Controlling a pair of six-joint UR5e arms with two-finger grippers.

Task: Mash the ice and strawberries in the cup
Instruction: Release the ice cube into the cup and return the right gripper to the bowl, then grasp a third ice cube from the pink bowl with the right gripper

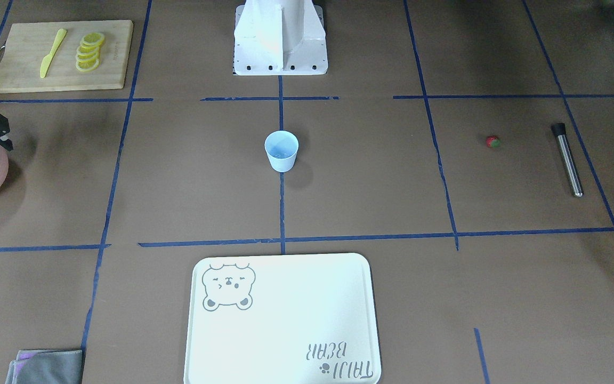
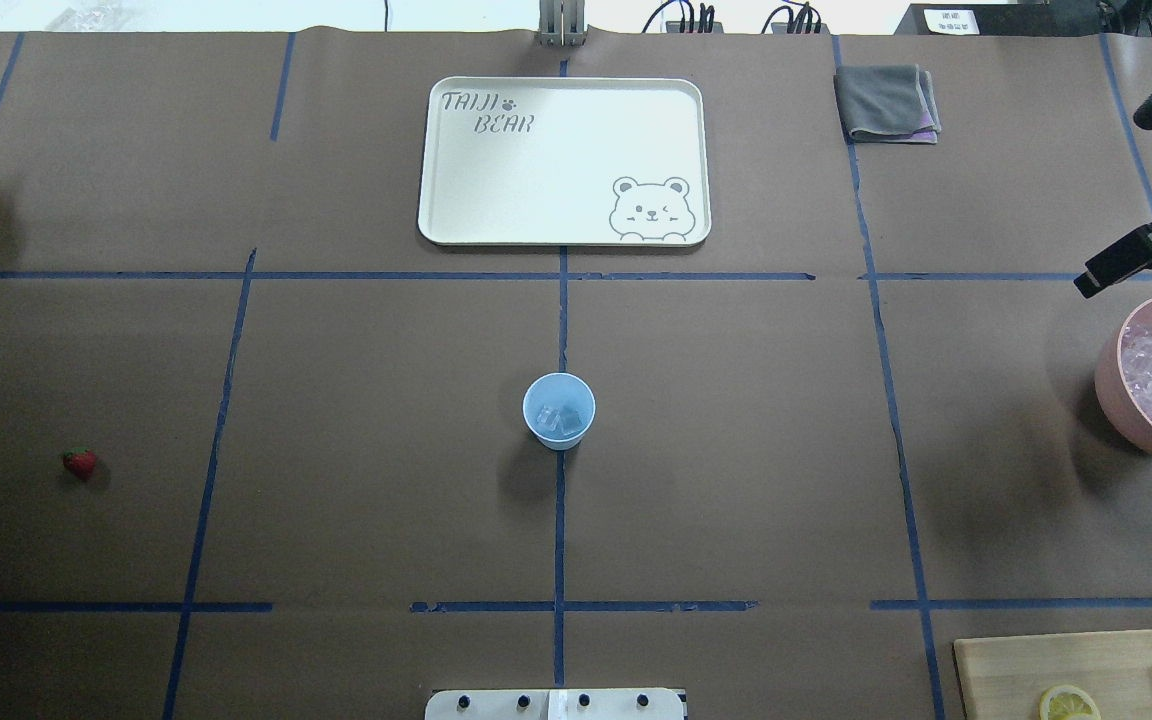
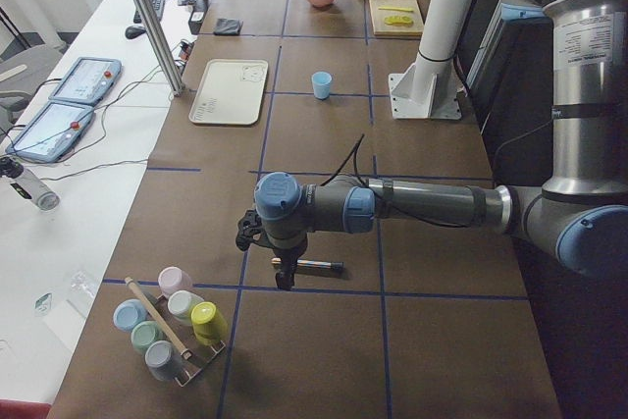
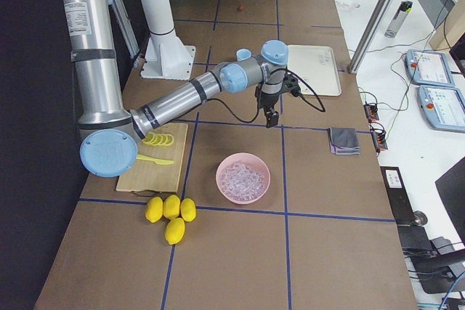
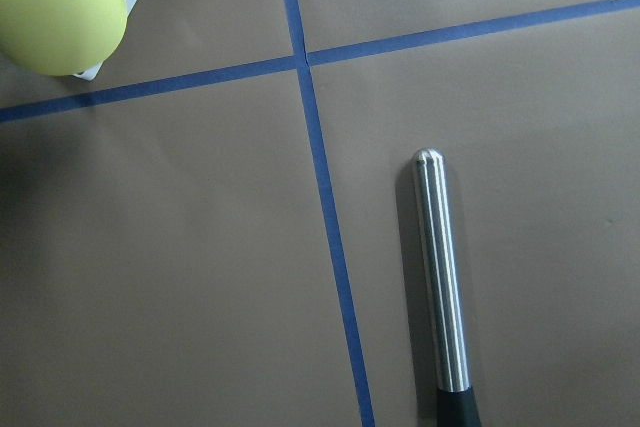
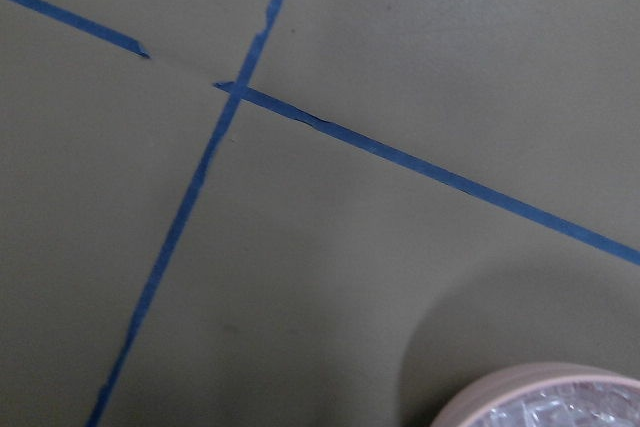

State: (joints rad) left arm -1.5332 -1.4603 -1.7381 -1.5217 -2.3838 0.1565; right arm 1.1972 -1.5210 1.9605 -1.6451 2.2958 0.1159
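1. Nearest the robot's base lies one wooden cutting board [image 1: 30,64]. It carries one yellow knife [image 1: 52,53] and what look like five overlapping lemon slices [image 1: 89,52]. Four whole lemons [image 4: 171,212] lie just beside the board.
2. In the middle row, one pale blue cup [image 2: 558,411] stands upright on the centre tape line. It holds a few ice cubes [image 2: 560,420], too blurred to count.
3. One strawberry [image 2: 80,463] lies well apart from the cup, on the robot's left. Further left lies one steel rod [image 1: 568,160] with a black end.
4. The left gripper [image 3: 284,280] hangs above the rod. I cannot tell whether its fingers are apart or together.
5. On the right, one pink bowl [image 2: 1116,385] is heaped with more ice. The right gripper [image 2: 1088,283] hangs near its far side, and its spread is unclear.
6. Farthest away lie one cream tray [image 2: 496,200] and one folded grey cloth [image 2: 886,100].
7. The tabletop [image 2: 356,450] is brown paper gridded with blue tape. A white bench alongside it holds two teach pendants [image 4: 429,67].
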